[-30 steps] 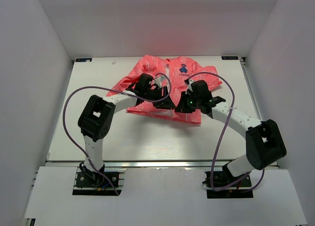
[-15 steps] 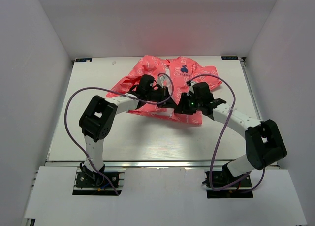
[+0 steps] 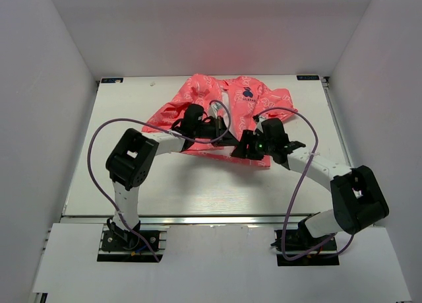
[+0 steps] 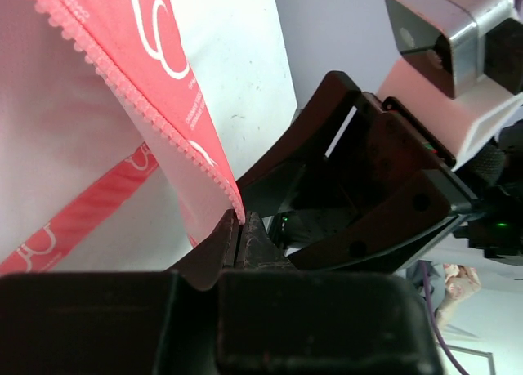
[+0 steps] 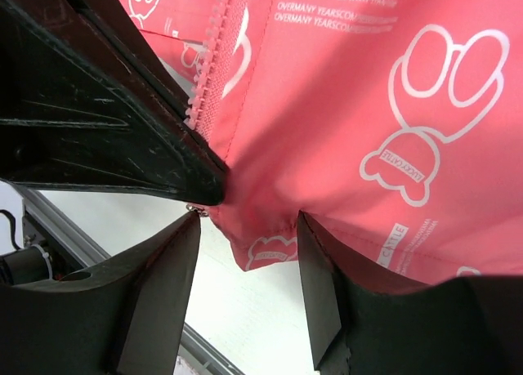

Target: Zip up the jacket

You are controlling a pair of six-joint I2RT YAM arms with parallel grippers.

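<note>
Count: one jacket, two arms, two claws, two purple cables, one per arm.

The jacket lay crumpled at upper centre of the counter in the top view, coral pink with white print and a dark emblem near its top. Its lower hem faced the arms.

Your left claw was pressed together, pinching the bottom end of one zipper edge. The toothed tape ran up and left from the tips.

Your right claw stood spread. A corner of the hem hung between its fingers, and neither pad was closed on the cloth.

Against the earlier frames:
- A second before, the left claw stood open at the hem; it had since shut.
- The right claw had been shut and had since spread.
- The right arm's elbow had dropped toward lower right of the top view, and its claw sat slightly lower.
- The jacket had kept its place.

In the way: both claws met tip to tip at the hem, centre of the top view. One left finger crossed the upper left of the right wrist view, covering part of the zipper.
</note>
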